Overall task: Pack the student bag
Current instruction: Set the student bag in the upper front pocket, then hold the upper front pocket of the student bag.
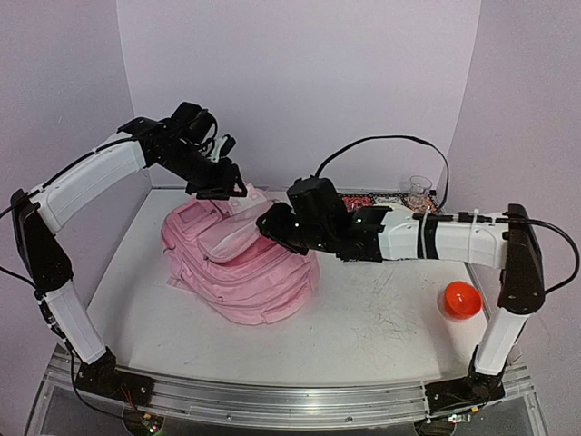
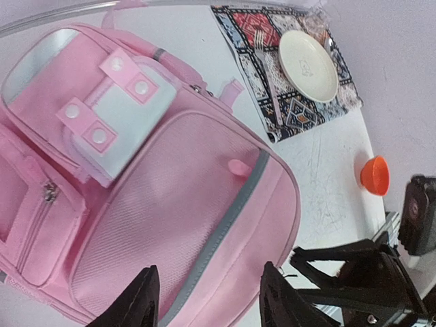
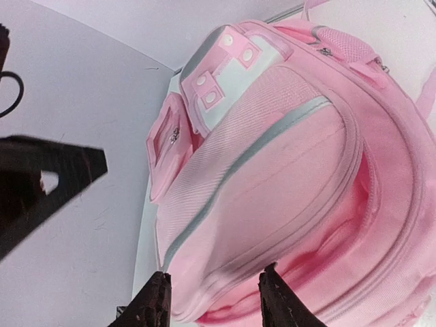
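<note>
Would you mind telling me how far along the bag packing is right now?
Nothing looks packed yet. The left tool and right tool hang open and empty over the student bag. The orange bowl and plate sit outside it, so the packing itself remains.

The student bag (image 1: 238,268) lies on the table (image 1: 363,318), with the left gripper (image 1: 227,191) at its far end and the right gripper (image 1: 268,224) above its middle. An orange bowl (image 1: 459,300) stands well apart.
</note>
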Motion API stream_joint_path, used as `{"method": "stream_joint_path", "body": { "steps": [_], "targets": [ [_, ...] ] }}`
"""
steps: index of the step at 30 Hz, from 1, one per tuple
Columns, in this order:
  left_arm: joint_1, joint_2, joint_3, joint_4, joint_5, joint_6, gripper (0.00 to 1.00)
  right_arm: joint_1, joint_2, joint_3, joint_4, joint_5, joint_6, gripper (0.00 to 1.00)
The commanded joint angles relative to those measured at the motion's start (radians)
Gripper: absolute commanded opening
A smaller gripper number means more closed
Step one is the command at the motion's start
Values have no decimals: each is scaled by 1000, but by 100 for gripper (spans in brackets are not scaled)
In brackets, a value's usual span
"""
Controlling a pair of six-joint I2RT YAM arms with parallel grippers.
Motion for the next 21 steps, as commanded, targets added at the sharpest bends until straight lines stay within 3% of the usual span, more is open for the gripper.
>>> {"method": "stream_joint_path", "body": {
  "steps": [1,9,14,21],
  "targets": [
    [61,-77,-43,40,-4,14,55,37,-107,-62,-51,87,-105,46],
    [179,-153,-250,64,14,-10,59,155,-120,-5,-161,210,-217,48],
    [270,-224,-412,132,132,-55,59,207,-23,97,-185,207,-241,48],
    [278,-291,-566,200,230,-108,58,232,94,223,-184,152,-255,48]
  ]
}}
